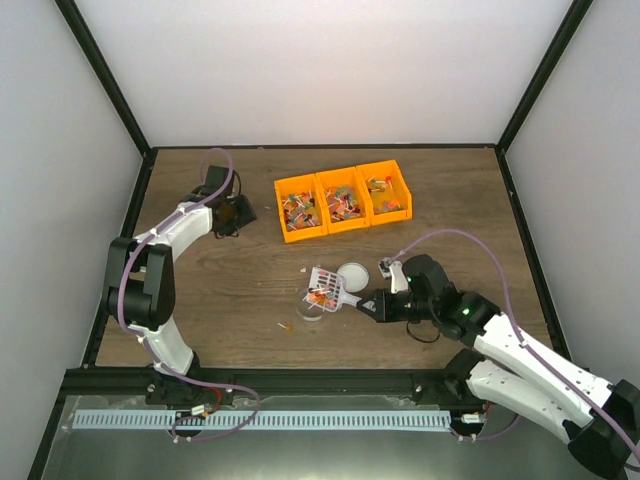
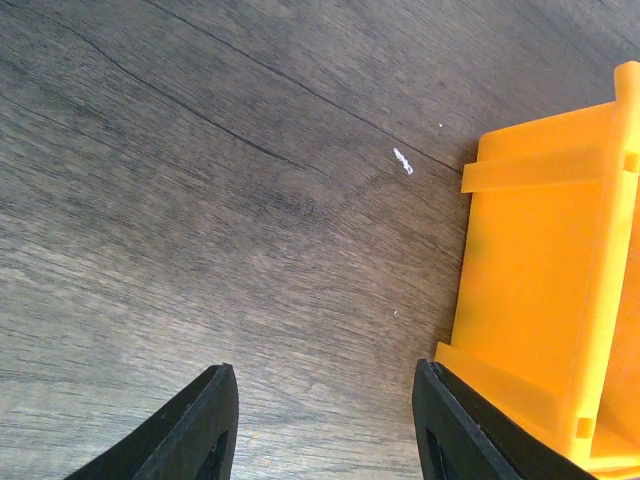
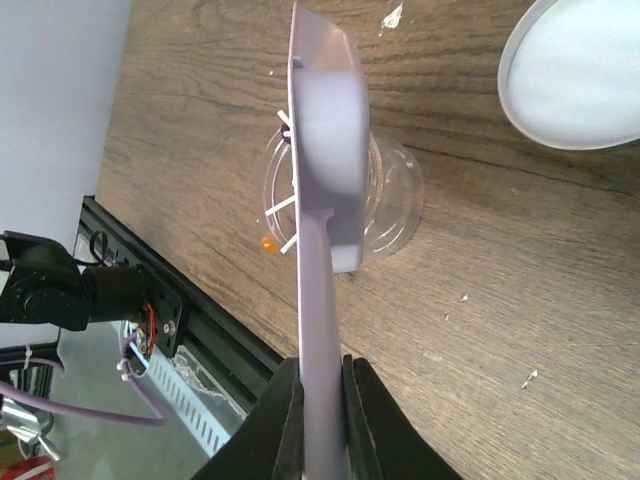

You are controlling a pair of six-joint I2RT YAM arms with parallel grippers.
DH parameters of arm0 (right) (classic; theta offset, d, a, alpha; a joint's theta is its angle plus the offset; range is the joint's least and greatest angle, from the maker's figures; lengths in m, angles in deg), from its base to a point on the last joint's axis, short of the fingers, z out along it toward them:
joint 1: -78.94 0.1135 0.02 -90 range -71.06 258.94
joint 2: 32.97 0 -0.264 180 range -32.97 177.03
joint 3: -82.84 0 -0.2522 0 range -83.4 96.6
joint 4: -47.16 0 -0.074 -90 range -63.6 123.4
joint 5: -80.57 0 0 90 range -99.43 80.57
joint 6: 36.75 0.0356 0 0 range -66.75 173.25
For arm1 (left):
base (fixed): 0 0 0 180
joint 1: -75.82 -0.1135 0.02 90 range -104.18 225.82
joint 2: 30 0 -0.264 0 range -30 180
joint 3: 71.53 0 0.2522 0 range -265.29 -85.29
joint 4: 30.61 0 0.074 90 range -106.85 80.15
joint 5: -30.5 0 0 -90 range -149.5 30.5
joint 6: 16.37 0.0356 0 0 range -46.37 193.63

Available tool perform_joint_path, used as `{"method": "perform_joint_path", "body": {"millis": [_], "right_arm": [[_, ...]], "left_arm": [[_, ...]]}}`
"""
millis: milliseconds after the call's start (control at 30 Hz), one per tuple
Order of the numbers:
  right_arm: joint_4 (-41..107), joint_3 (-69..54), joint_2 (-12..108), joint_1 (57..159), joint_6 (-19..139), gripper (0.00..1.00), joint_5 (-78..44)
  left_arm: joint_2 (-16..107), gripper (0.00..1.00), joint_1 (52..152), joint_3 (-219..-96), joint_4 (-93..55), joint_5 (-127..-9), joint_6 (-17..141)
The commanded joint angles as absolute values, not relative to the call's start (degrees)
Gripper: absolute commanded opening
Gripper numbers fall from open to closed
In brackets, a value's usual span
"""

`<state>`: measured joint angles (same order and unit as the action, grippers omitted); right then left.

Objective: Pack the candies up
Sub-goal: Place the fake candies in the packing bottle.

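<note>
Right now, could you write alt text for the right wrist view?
The right gripper clamps the handle of a grey plastic scoop, held edge-on above a small clear cup on the wooden table. A round white lid lies nearby.

the left end effector (image 2: 320,372) hung half open and empty, arm reaching forward. the right end effector (image 3: 322,375) pinched the grey scoop (image 3: 330,150) by its handle.

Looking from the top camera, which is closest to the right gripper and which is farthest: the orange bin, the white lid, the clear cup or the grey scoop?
1. The grey scoop: its handle is held in the right gripper.
2. The white lid: just behind and left of the gripper.
3. The clear cup: further left, under the scoop's head.
4. The orange bin: farthest, at the back.
</note>
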<state>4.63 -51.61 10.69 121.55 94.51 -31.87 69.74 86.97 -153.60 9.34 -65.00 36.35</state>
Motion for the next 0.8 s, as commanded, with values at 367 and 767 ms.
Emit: {"method": "perform_joint_path", "body": {"millis": [367,767], "right_arm": [[-6.79,-41.16,12.41,122.84,89.68,0.01,-25.89],[-13.35,-32.76,17.99,126.32,87.76,0.01,-19.84]], "left_arm": [[69.15,0.5,86.11,-152.7,8.1,-66.67,36.67],[69.22,0.5,85.72,-152.6,8.11,-66.79,36.8]]}}
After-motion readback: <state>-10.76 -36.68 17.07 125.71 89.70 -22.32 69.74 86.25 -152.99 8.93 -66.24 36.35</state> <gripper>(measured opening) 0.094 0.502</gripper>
